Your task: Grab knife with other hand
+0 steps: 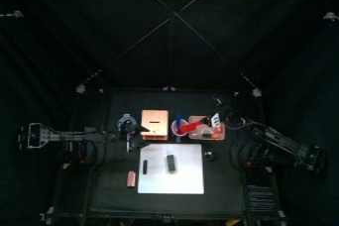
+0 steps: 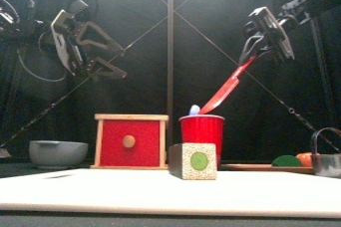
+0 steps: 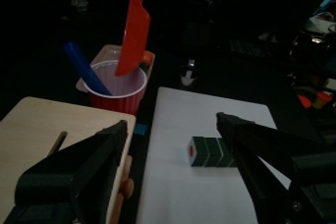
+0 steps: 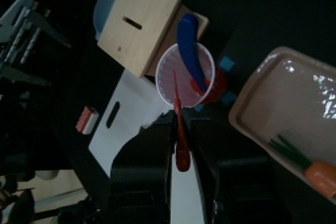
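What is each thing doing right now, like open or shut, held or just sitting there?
Red knife: held up, tilted, tip over the cup.
Right gripper: shut on the knife.
Left gripper: open, holding nothing.
Red cup: upright, blue tool inside.
Small box: sitting on the white board.
Red wooden box: standing upright.

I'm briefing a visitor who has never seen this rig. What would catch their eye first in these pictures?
Most striking is the red knife, held slanting in the air by the right gripper just above the red cup, which holds a blue utensil. Next, the red-fronted wooden box left of the cup, and the open left gripper over the white cutting board.
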Available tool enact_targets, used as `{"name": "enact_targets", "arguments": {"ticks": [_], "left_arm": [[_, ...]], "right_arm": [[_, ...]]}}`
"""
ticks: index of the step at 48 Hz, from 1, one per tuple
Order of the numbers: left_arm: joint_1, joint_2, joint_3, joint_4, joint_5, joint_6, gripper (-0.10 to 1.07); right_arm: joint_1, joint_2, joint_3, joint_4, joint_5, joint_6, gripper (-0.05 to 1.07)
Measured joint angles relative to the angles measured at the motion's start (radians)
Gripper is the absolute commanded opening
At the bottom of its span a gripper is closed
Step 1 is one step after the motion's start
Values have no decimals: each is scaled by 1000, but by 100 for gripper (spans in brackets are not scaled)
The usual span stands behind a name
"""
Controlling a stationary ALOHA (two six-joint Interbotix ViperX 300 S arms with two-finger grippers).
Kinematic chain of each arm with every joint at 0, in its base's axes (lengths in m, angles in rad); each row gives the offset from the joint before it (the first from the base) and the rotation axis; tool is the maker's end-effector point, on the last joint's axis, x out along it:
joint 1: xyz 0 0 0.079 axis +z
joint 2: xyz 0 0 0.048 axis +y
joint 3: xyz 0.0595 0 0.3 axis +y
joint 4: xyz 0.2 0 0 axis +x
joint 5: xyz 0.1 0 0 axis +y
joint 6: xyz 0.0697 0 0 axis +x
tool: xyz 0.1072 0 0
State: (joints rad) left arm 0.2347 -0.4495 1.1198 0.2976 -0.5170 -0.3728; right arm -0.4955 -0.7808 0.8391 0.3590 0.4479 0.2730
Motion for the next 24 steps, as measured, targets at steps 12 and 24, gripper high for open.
{"name": "enact_targets", "arguments": {"ticks": [12,24], "left_arm": [[-2,3,0,32,-8,0,103],[-12,9,-2,54,-34,0,103]], "right_arm": [[265,5,112,-192,-334,5,53],[371,104,137,-319,-571,11,53]]}}
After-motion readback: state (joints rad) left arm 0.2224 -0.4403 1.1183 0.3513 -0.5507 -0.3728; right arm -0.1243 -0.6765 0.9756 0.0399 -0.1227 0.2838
